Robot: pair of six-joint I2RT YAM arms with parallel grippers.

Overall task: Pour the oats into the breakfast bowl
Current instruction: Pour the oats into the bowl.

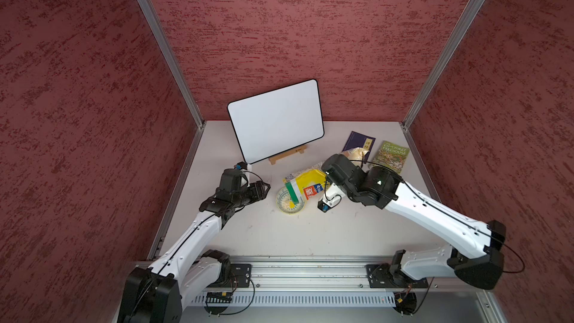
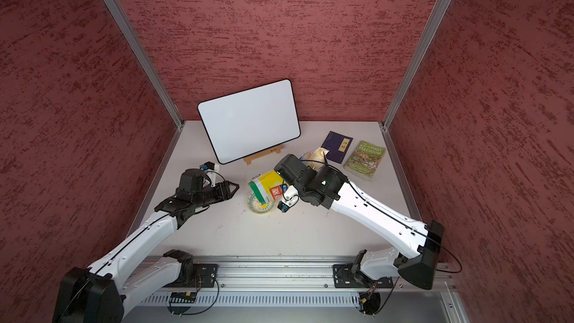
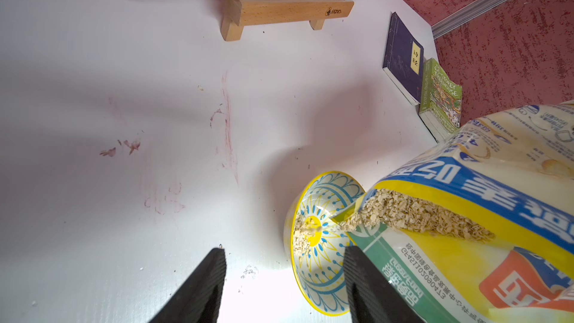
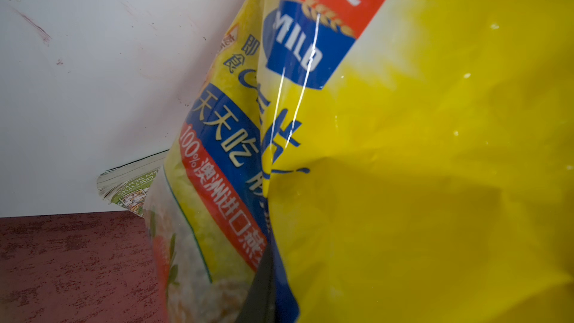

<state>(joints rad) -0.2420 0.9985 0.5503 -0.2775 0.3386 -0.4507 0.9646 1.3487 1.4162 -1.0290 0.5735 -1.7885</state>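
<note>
The yellow oat bag (image 1: 306, 185) (image 2: 267, 183) hangs tilted, its green-white mouth down over the breakfast bowl (image 1: 292, 212) (image 2: 261, 213). Pale oats (image 3: 403, 212) fill the bag's mouth and spill into the bowl (image 3: 323, 278), where a small heap lies (image 1: 287, 203). My right gripper (image 4: 270, 262) is shut on a fold of the bag (image 4: 403, 150); only one dark finger (image 4: 261, 287) shows. In the top views the right wrist hides those jaws. Left of the bowl and apart from it, my left gripper (image 1: 267, 187) (image 2: 236, 187) (image 3: 284, 253) is open and holds nothing.
A whiteboard (image 1: 276, 119) leans on a wooden stand (image 1: 287, 155) at the back. A dark blue book (image 1: 360, 142) and a green book (image 1: 391, 155) lie at the back right, behind the right wrist. Red walls close in three sides.
</note>
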